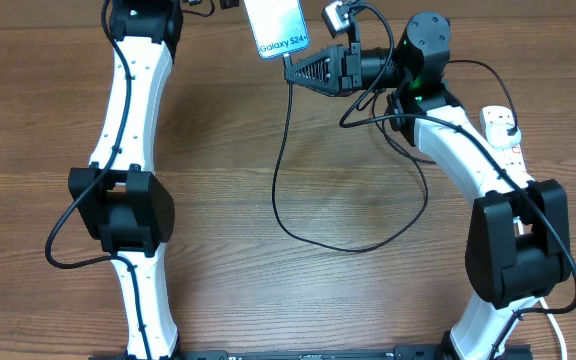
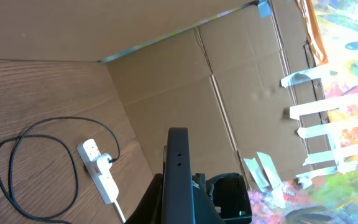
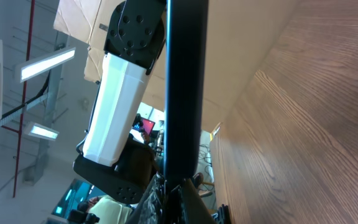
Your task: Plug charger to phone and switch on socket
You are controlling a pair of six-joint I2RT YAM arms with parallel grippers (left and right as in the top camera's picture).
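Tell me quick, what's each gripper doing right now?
Left gripper: closed, holding the phone.
Right gripper: appears closed on the charger tip, right beside the phone.

I count one phone [image 1: 276, 25] at twelve o'clock, one black charger cable [image 1: 340, 247] looped mid-table, one white power strip [image 1: 500, 122] at three o'clock, and two arms: left arm [image 1: 133, 120], right arm [image 1: 468, 150].
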